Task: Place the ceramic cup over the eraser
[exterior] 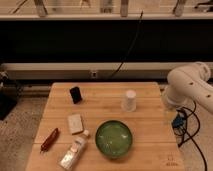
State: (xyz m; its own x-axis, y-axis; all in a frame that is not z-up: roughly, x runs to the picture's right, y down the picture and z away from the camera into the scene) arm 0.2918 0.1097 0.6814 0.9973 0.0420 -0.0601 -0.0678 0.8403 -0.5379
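Observation:
The ceramic cup (129, 100), small, white and tapered, stands on the wooden table (102, 107) right of centre, towards the back. The eraser (75, 94), a small black upright block, stands at the back left, well apart from the cup. My white arm (191, 86) hangs beside the table's right edge. My gripper (171, 116) points down at that edge, to the right of the cup and apart from it, holding nothing that I can see.
A green bowl (114, 138) sits front centre. A whitish flat block (75, 123) lies left of it. A clear bottle with a white cap (74, 150) lies at the front left, with a reddish-brown object (49, 139) beside it. Cables (182, 127) hang at the right.

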